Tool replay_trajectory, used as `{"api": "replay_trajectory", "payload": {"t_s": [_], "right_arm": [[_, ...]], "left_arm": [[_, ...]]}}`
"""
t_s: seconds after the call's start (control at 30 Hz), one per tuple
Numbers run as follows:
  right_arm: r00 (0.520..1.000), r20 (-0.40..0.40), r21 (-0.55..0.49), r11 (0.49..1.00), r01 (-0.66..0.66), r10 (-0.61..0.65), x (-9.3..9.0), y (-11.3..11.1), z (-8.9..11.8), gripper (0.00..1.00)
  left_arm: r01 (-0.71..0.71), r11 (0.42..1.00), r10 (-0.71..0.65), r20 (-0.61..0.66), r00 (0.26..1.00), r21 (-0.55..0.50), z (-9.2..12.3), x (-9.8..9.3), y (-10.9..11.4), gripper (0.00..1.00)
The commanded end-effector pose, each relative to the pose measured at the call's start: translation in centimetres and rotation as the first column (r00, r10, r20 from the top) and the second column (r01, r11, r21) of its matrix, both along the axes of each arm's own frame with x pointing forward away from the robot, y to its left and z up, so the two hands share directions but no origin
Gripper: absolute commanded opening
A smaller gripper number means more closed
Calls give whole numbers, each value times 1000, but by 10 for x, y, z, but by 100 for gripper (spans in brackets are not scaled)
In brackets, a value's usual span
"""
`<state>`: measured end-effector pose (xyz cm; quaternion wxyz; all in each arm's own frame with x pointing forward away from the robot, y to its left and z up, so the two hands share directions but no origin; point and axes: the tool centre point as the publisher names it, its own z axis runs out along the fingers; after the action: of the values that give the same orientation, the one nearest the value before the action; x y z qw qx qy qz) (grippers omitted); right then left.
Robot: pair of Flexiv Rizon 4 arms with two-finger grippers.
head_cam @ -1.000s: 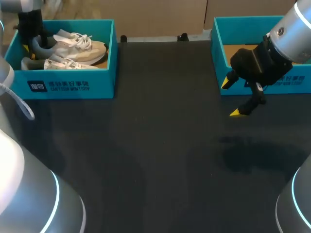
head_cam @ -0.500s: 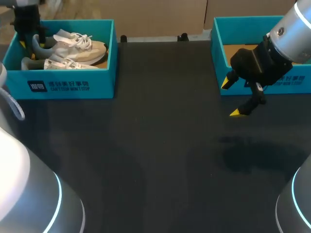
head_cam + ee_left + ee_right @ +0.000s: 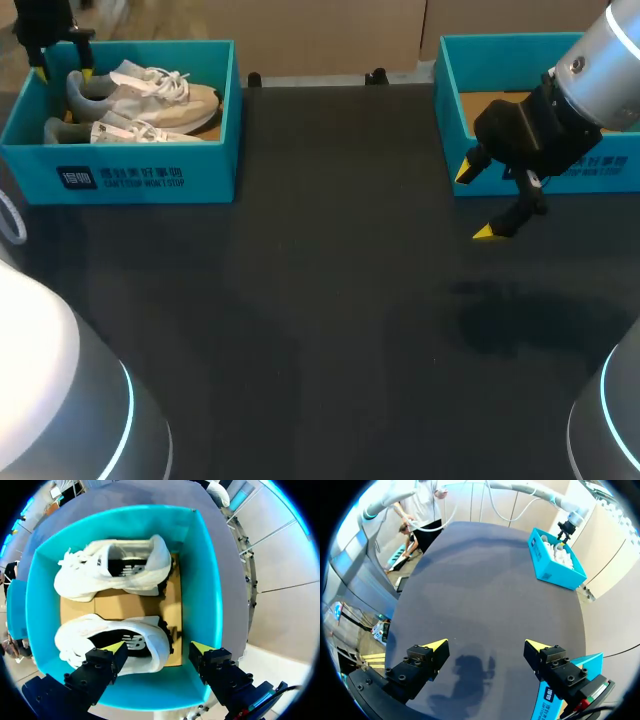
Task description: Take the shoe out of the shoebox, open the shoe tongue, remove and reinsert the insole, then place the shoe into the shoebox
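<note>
Two white shoes lie side by side in the teal shoebox at the far left: one at the back, one at the front. My left gripper hangs open above the box's far left corner, over the shoes' heels, holding nothing. In the left wrist view its yellow tips straddle the heel end of the nearer shoe from above, with the other shoe ahead and the shoebox wall around both. My right gripper stands open over the bare table, empty; the right wrist view shows this gripper too.
A second teal box with a brown cardboard floor stands at the far right, just behind my right gripper. The dark table stretches between the two boxes. In the right wrist view the shoebox sits far ahead across the table.
My left gripper has lifted off the heel of the back shoe, drawn back to the far left and opened wider. The shoes and the right arm stayed put.
</note>
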<state>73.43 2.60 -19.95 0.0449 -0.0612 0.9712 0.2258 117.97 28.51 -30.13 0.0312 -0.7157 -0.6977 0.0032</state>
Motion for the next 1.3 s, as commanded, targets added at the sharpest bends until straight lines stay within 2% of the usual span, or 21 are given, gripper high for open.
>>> {"api": "replay_trajectory", "payload": {"t_s": [0.03, 0.17, 0.23, 0.37, 1.0, 1.3], "right_arm": [[1000, 0, -2, 1000, 1, -1, 0, 1, -1, 100], [1000, 0, -2, 1000, 1, -1, 0, 1, -1, 100], [1000, 0, -2, 1000, 1, -1, 0, 1, -1, 100], [1000, 0, -2, 1000, 1, -1, 0, 1, -1, 100], [1000, 0, -2, 1000, 1, -1, 0, 1, -1, 100], [1000, 0, -2, 1000, 1, -1, 0, 1, -1, 100]], "left_arm": [[8, 1000, -8, 14, 1000, -18, 24, -15, 3, 87], [7, 998, -5, 31, 1000, -57, 40, -25, 3, 92], [5, 998, -3, 33, 999, -70, 47, -30, 3, 100], [9, 999, -6, 56, 998, -51, 58, -41, 0, 100], [9, 999, -6, 56, 998, -51, 58, -41, 0, 100], [0, 1000, 1, 44, 999, -27, 59, -84, 4, 100]]}}
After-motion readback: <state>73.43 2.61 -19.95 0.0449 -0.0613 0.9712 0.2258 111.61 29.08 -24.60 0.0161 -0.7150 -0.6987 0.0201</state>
